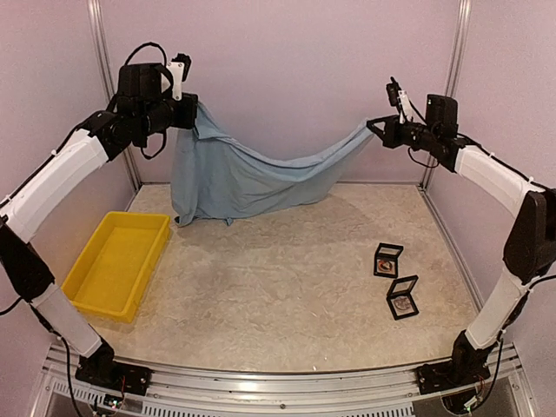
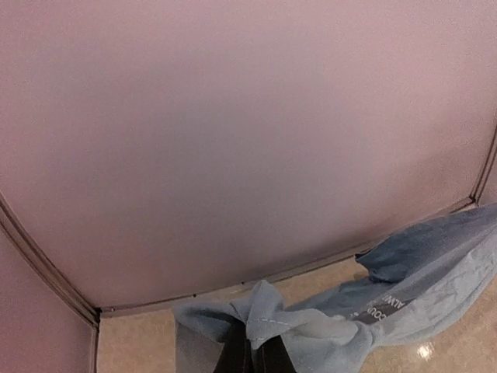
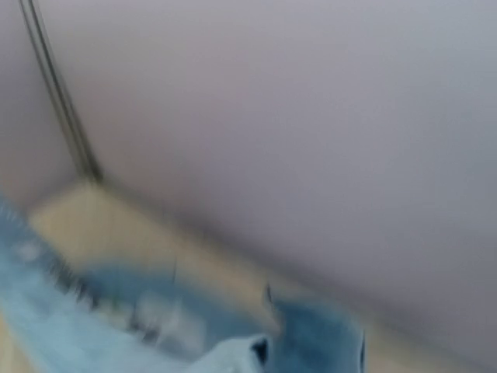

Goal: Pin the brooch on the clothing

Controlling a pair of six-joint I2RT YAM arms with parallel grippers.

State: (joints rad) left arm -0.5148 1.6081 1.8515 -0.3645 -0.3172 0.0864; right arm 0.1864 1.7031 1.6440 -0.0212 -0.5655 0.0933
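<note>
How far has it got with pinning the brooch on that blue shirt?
Early days. Done: the T-shirt is mostly off the table, gripped by the left claw and right claw, sagging between them. In hand: holding it spread. Left: the pinning itself; the far black case and near black case lie apart from both claws, and nothing shows pinned on the cloth.

Table (image 1: 278,295) and the items resting on it.
A yellow bin (image 1: 117,261) sits at the left edge. Well apart at the right, a farther black-framed box (image 1: 388,259) lies just beside a nearer black-framed box (image 1: 402,297). The hanging light blue T-shirt (image 1: 226,178) reaches the table at far left.
</note>
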